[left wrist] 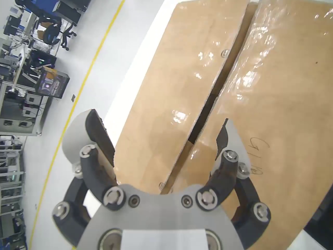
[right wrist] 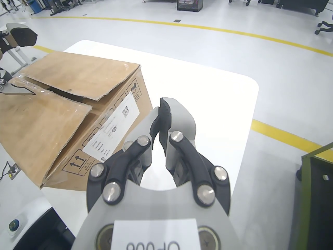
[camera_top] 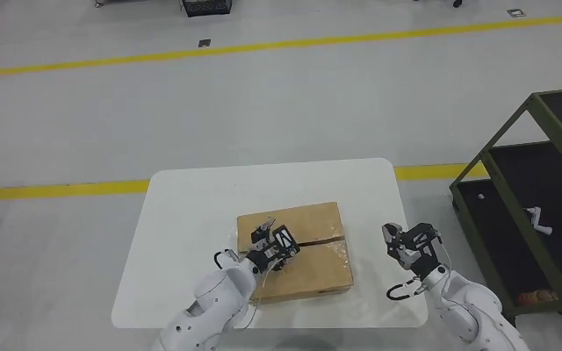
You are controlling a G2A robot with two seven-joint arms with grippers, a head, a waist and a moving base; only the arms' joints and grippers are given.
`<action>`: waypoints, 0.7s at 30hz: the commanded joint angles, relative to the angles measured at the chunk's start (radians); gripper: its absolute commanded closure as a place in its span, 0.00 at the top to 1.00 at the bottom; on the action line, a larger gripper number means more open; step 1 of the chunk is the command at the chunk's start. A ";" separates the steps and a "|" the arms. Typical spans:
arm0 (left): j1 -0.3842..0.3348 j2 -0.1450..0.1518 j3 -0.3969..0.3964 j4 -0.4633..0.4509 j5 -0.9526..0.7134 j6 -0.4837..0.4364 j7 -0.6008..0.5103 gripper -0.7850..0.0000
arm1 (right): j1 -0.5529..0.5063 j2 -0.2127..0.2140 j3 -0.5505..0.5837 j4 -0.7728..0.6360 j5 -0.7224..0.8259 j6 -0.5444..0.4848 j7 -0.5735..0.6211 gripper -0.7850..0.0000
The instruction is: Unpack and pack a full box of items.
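A brown cardboard box (camera_top: pixel 294 248) sits near the front middle of the white table (camera_top: pixel 193 228), its two top flaps folded down with a narrow gap between them (left wrist: pixel 208 100). My left gripper (camera_top: pixel 270 241) hovers open just above the flaps at the box's near-left end, its fingers (left wrist: pixel 96 131) straddling the seam. My right gripper (camera_top: pixel 409 243) is shut with nothing in it, off the box's right side over bare table. The box's end with a white label (right wrist: pixel 111 128) faces it. The box's contents are hidden.
A dark green cart (camera_top: pixel 518 202) stands on the floor just right of the table. Yellow floor lines (camera_top: pixel 263 46) run behind and beside the table. The table's back strip and left side are bare.
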 commanded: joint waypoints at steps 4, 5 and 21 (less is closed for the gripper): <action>-0.011 -0.007 0.005 0.025 0.032 0.044 0.009 1.00 | -0.003 0.000 0.003 0.000 0.001 -0.003 -0.003 0.00; -0.012 -0.010 0.006 0.030 0.029 0.051 0.004 1.00 | -0.003 0.000 0.003 0.000 0.001 -0.004 -0.003 0.00; -0.040 -0.031 0.008 0.082 0.043 0.091 0.057 0.30 | 0.008 -0.001 0.000 0.016 0.007 -0.012 -0.001 0.00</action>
